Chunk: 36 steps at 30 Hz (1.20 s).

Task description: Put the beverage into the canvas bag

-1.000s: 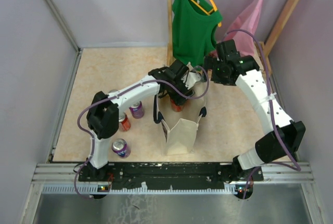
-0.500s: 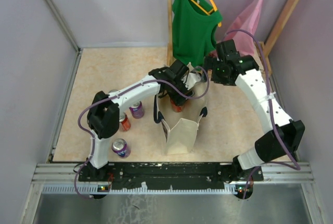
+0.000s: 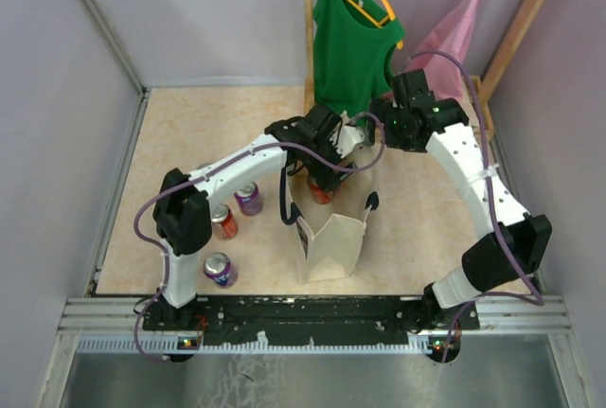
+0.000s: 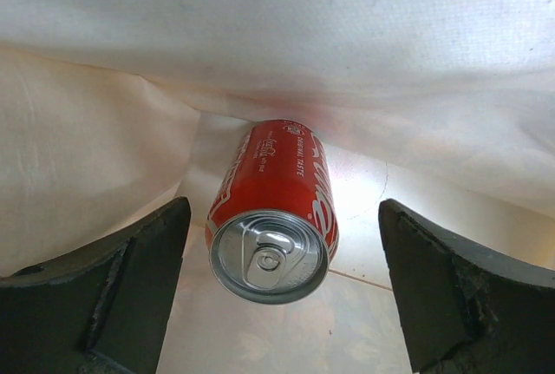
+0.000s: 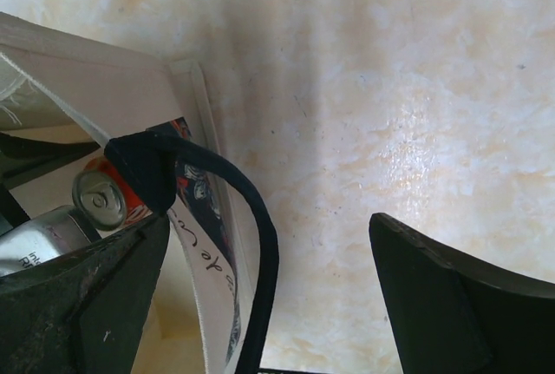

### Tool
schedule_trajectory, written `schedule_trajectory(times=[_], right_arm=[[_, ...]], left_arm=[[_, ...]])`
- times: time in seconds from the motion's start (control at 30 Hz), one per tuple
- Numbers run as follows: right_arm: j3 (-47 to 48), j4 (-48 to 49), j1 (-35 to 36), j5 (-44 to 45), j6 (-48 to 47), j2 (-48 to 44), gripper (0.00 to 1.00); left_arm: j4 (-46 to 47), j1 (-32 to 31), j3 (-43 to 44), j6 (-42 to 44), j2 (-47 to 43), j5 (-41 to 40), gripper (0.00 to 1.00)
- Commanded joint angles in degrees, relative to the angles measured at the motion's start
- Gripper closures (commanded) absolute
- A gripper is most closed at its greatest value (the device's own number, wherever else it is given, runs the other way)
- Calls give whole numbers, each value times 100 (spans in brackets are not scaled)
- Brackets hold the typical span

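- The red beverage can [image 4: 271, 209] sits inside the canvas bag [image 3: 331, 242], with pale cloth folded over and beside it and its pull-tab end facing up toward the left wrist camera.
- The left tool [image 3: 331, 157] is spread wide. Its dark fingers [image 4: 104, 305] stand clear on either side of the can and neither touches it, so the drink is let go.
- Over the last second the left wrist has lifted slightly away from the bag's mouth, while the can has stayed put below. I judge that the drop is made and the arm is backing out.
- The right tool [image 5: 267, 222] has stayed near the bag's far rim. Its fingers are apart, with the navy strap handle [image 5: 208, 170] running between them, apparently ungripped.
- From this angle it is hard to say whether the can stands square on the bag's floor or leans on the cloth.
- Four more cans [image 3: 249, 200] stand on the worktop [image 3: 189, 133] outside the bag.
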Motion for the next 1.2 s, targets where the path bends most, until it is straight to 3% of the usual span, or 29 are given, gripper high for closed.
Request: schedule_trajectory(times=[0.0,0.57,0.73,0.97,1.17], right_arm=[[270,182,69,-301,-48,38,1],[326,208,71,-279,-101,42,1],[353,266,71,-301,-107,58,1],[329,348,71,-393,-128,79,1],[206,449,71,-485,-112,38,1]], left_arm=[[564,-61,459,-184,-379,37,6],[1594,26,761,-525,-820,-516,5],[1962,558,1197,-888,-970,-831,5],[2268,1677,1113,-866,-1469,-1037,7],[1815,2498,323,-813,-2041,-1377,9]])
